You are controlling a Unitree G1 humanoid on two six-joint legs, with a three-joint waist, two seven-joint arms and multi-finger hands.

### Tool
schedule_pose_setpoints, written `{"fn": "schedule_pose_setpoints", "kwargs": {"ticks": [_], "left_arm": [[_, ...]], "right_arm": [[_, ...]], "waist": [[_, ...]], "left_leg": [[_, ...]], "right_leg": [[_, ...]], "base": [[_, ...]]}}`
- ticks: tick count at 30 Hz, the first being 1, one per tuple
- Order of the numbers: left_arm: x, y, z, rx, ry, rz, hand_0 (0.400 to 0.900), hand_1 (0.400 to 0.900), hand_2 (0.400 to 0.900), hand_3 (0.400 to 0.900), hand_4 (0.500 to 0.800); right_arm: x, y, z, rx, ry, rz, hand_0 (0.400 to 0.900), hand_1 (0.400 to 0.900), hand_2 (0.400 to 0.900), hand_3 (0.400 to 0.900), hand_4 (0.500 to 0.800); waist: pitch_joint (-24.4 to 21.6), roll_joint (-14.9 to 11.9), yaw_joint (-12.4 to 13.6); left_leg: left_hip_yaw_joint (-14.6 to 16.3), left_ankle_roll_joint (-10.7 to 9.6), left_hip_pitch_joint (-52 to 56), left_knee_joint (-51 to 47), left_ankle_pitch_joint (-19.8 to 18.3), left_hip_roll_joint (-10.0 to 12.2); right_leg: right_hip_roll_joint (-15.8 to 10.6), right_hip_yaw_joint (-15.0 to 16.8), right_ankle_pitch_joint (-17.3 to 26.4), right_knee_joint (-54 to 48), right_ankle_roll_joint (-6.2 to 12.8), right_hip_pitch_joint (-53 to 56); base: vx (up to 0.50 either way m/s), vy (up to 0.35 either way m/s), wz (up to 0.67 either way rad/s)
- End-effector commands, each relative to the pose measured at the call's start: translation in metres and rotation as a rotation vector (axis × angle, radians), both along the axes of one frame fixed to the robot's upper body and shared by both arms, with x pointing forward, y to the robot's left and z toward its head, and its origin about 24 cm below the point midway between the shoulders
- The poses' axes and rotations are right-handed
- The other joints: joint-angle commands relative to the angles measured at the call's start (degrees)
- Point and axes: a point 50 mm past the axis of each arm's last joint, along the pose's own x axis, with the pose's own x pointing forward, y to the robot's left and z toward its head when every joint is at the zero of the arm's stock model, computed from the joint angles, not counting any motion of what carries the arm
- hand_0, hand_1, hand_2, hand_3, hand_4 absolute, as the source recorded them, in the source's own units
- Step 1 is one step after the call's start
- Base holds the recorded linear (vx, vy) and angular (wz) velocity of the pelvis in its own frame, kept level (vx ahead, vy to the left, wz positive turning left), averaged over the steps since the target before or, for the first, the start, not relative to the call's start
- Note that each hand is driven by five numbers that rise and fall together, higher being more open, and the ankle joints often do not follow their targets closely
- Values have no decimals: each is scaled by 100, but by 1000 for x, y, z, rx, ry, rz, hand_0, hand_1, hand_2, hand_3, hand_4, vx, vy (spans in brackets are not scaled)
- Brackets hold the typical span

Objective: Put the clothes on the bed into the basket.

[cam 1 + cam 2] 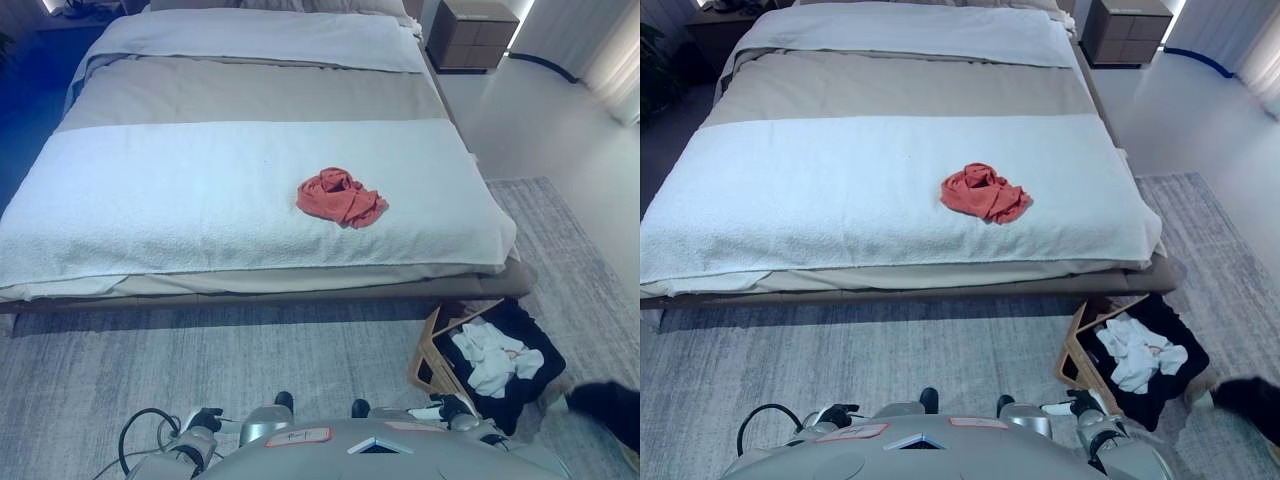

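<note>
A crumpled red garment [341, 197] lies on the white blanket of the bed [150, 200], right of the middle and near the front edge. On the rug at the bed's front right corner stands a wooden-framed basket [430, 352] with a dark liner, holding a white garment [492, 358]. Both hands stay low at the bottom of the view, far from the red garment. My left hand [204, 420] shows at lower left. My right hand [452, 408] is just beside the basket's near edge. Only a small dark part of each hand shows.
A grey rug [250, 360] covers the floor between me and the bed. A dark object [608, 408] lies on the rug right of the basket; what it is I cannot tell. A brown nightstand [470, 35] stands at the far right by the headboard.
</note>
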Motion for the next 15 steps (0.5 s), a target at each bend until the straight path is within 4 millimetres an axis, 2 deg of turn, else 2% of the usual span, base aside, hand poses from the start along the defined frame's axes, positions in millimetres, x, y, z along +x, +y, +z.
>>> {"fn": "schedule_pose_setpoints", "kwargs": {"ticks": [1, 15], "left_arm": [[11, -2, 1, 27, -12, -17, 900, 900, 900, 900, 800], [7, -3, 0, 8, 3, 0, 900, 900, 900, 900, 800]], "right_arm": [[16, -14, 6, -84, -27, 59, 900, 900, 900, 900, 800], [14, -14, 6, -82, -8, 89, 900, 900, 900, 900, 800]], "waist": [[174, -18, 27], [174, -32, 15]], "left_leg": [[558, 83, -16, 30, -137, -212], [570, 75, 29, 30, -169, -205]], "right_leg": [[-139, -508, 153, 11, 349, -10], [-138, -522, 120, 11, 341, 31]], "base": [[0, 0, 0], [0, 0, 0]]}}
